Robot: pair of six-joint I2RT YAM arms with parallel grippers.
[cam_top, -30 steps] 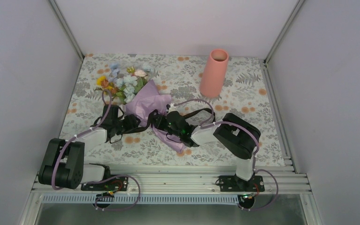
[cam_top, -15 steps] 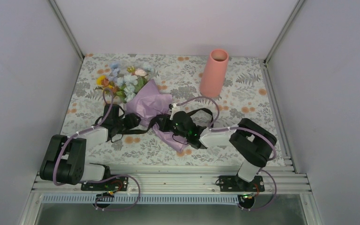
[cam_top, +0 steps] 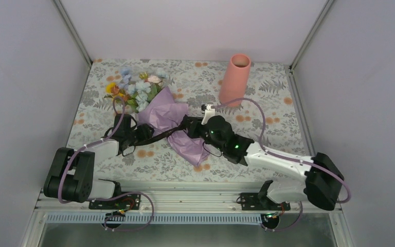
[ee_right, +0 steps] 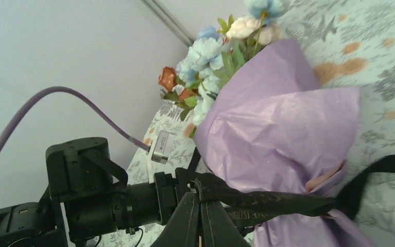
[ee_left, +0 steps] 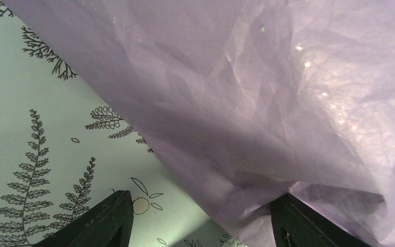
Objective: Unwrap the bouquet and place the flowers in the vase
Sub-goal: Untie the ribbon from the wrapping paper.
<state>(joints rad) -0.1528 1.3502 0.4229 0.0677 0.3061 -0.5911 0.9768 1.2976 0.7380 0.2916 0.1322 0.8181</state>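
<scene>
Top external view: the bouquet [cam_top: 157,109] lies on its side on the patterned tablecloth [cam_top: 267,116], left of centre. Its flowers [cam_top: 136,88] point toward the far left corner, and the lilac paper sheet [cam_top: 187,149] trails toward the near edge. It lies where it did a second ago. The vase [cam_top: 234,80] also stands as before, upright at the far right, well apart from the bouquet.

The right arm has changed. Its elbow, earlier raised near the middle of the table, now stands high and farther out to the right. The right gripper [cam_top: 189,125] has risen well above the wrap and shifted a little to the right. In the right wrist view its jaws are pressed together on a black strap [ee_right: 283,202] that runs across the narrow part of the wrapped bunch.

The left gripper [cam_top: 145,133] has not moved and sits against the left side of the wrap. In its wrist view the jaws stand apart, the tablecloth shows between them, and the paper hangs over the right finger.
</scene>
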